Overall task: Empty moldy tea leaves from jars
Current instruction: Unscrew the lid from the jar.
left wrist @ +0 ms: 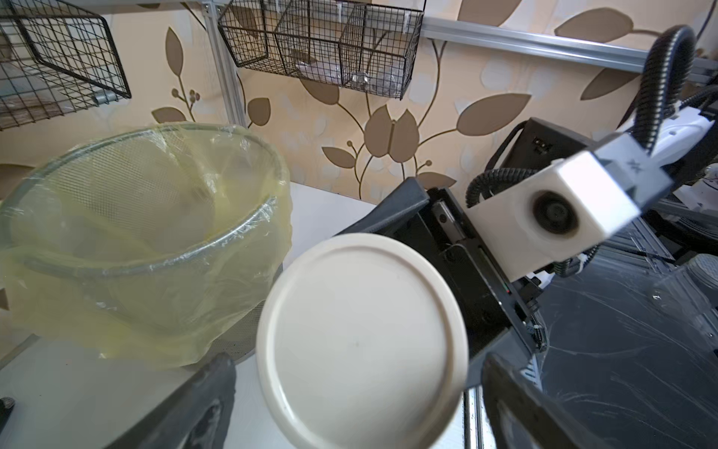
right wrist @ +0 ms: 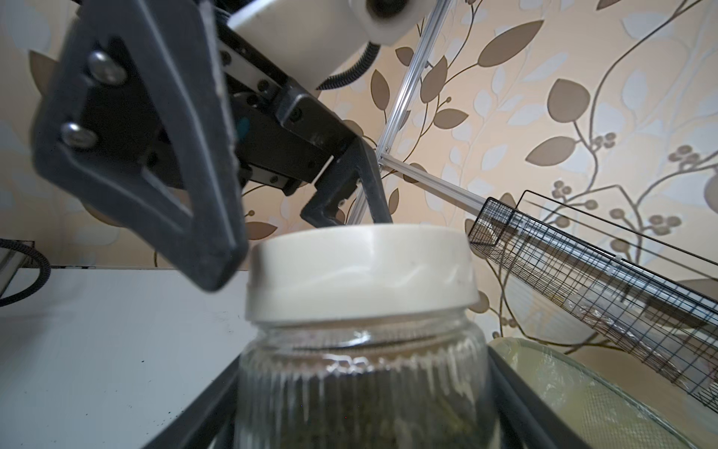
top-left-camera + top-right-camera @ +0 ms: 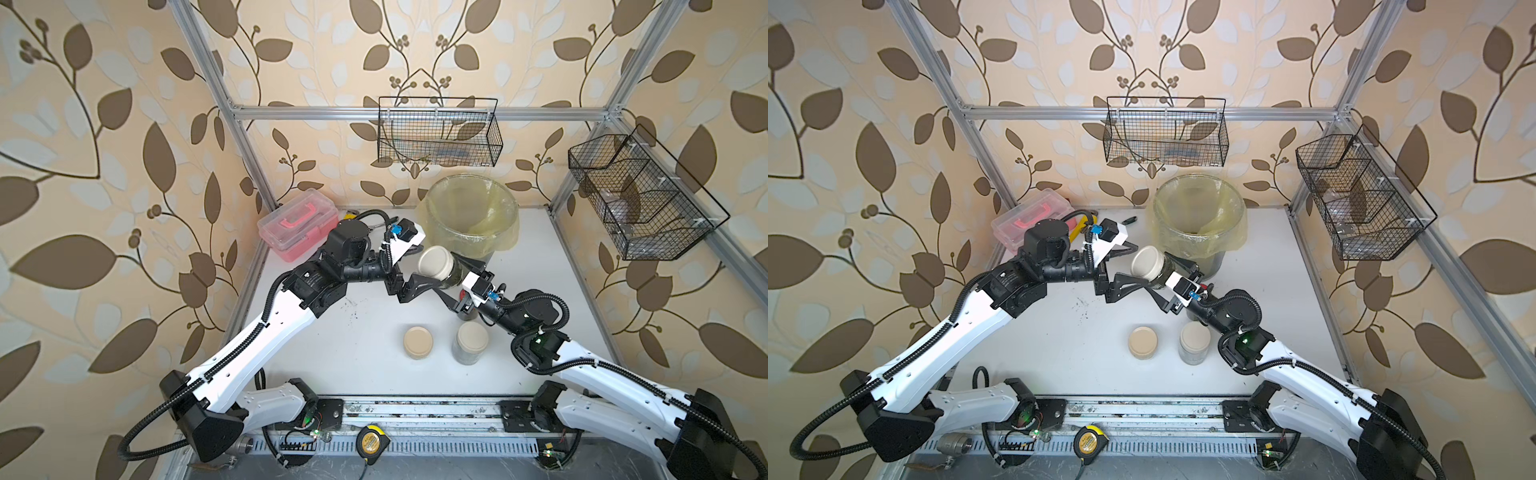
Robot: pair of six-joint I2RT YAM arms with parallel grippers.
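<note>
My right gripper [image 3: 449, 274] is shut on a clear ribbed glass jar [image 2: 361, 388] and holds it tilted in the air beside the bin. Its beige lid [image 3: 435, 261] is on and faces my left gripper [image 3: 430, 266]. Dark tea leaves [image 2: 361, 416] fill the jar. In the left wrist view the lid [image 1: 361, 338] sits between the open fingers [image 1: 211, 388], with a gap on each side. One more beige-lidded jar and a loose beige lid are on the table. A bit of red [image 3: 1203, 286] shows behind the right wrist. Leaf specks [image 3: 353, 305] dot the table.
A grey bin with a yellowish liner [image 3: 503, 232] stands at the back, just beyond the held jar. A pink toolbox [image 3: 297, 224] sits at the back left. Wire baskets [image 3: 438, 133] [image 3: 640, 199] hang on the walls. A tape measure [image 3: 371, 444] lies at the front rail.
</note>
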